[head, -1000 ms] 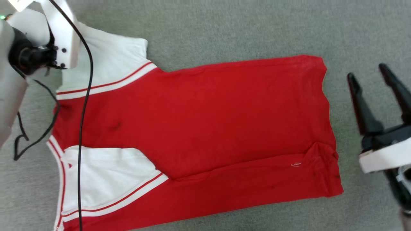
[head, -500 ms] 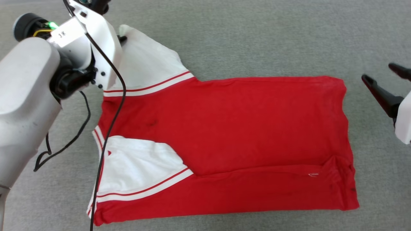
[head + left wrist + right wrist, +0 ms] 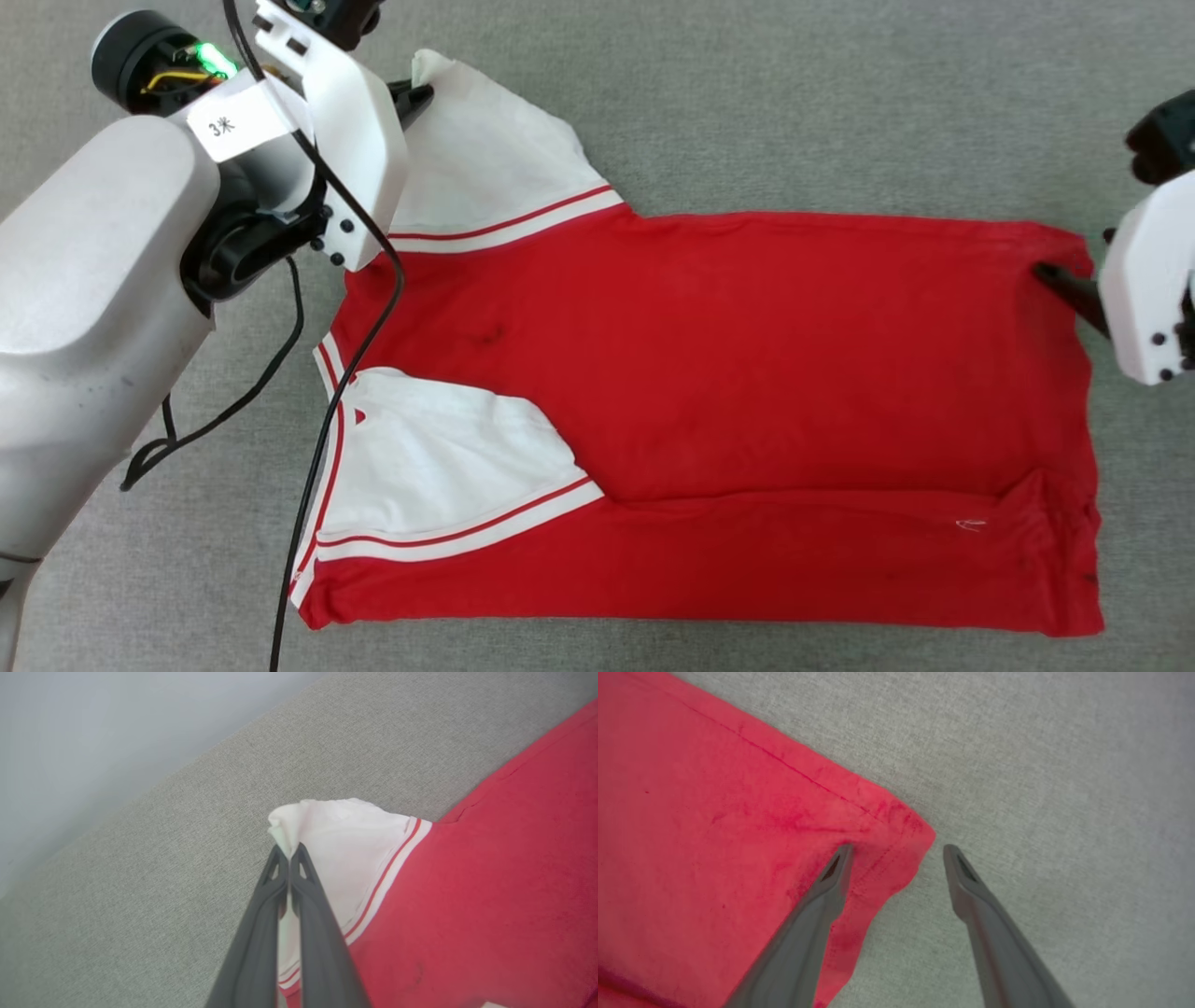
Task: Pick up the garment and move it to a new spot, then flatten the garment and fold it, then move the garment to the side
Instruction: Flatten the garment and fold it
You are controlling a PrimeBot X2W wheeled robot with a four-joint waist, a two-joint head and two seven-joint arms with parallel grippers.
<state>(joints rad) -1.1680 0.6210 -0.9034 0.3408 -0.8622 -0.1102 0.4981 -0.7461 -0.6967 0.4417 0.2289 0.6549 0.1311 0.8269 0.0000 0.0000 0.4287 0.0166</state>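
Observation:
The garment (image 3: pixel 747 373) is a red shirt with white sleeves, lying spread on a grey surface, collar end to the left. My left gripper (image 3: pixel 422 93) is shut on the tip of the far white sleeve (image 3: pixel 327 830), which it holds slightly raised; the closed fingers (image 3: pixel 299 891) pinch the cloth. My right gripper (image 3: pixel 1069 280) stands open at the far right hem corner (image 3: pixel 906 830). One of its fingers (image 3: pixel 831 882) is over the red cloth and the other over the bare surface. The near sleeve (image 3: pixel 439 467) lies folded onto the body.
A black cable (image 3: pixel 317 485) hangs from my left arm across the collar end. The grey fabric surface (image 3: pixel 840 112) extends beyond the shirt on every side. A pale wall or edge (image 3: pixel 93 728) runs behind the surface in the left wrist view.
The head camera has shifted. My right gripper has come from beside the shirt to its far hem corner. The left gripper now shows pinching the raised sleeve tip.

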